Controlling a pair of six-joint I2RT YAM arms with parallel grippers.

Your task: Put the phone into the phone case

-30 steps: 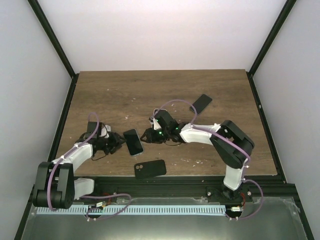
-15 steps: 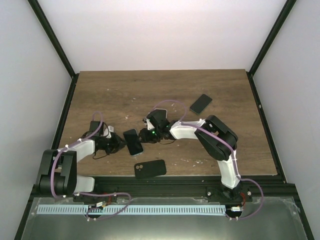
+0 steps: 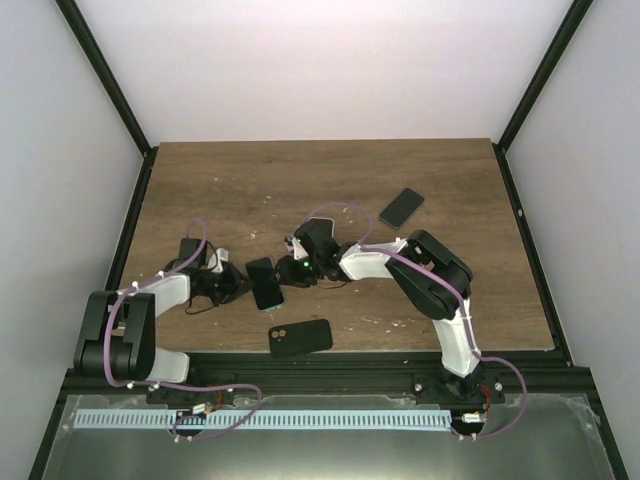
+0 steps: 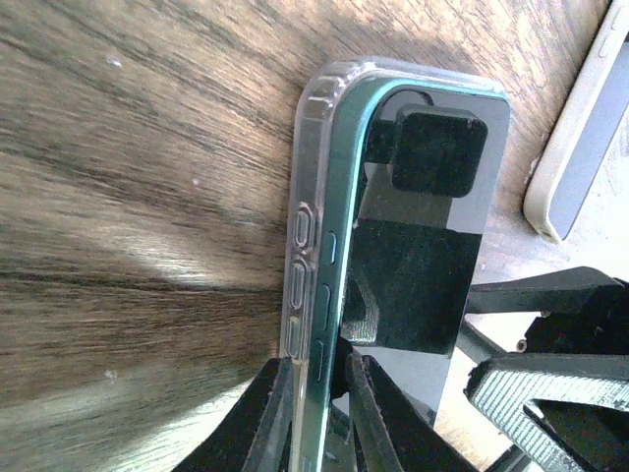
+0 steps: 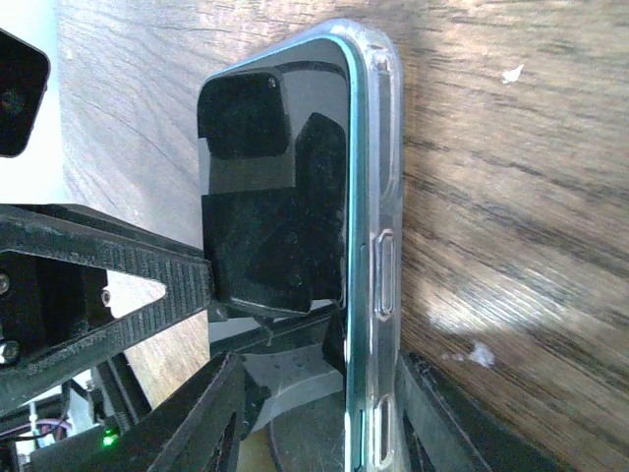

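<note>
phone: [image 3: 266,284] lies flat mid-table, nearer the near edge than the far one, long axis roughly near-to-far, teal rim, screen up.
case: clear [image 4: 300,236], under and around the phone. In the wrist views the teal rim stands proud of the case wall along one long side, so it looks only part seated.
left gripper: [image 3: 232,288] at the phone's left side, fingers [image 4: 260,423] drawn close and clamped across case wall and phone rim.
right gripper: [image 3: 290,272] at the phone's right side, fingers [image 5: 211,423] set wide either side of the phone's long edge. Contact is unclear, so can't tell if it grips.
step: pressing the phone home into the case; judged late in the task.
do it well: steady the case wall on one side, push down on the raised rim and work along toward the corners. Line the side buttons up with the case's button covers. Go easy on the glass. Don't drag the pair across the table [image 3: 250,190].
risk: a corner pops back out, or the phone skids.
others: black case [image 3: 300,338] by the near edge, near the phone; second phone [image 3: 402,207] toward the right edge, well apart. Leave both.
</note>
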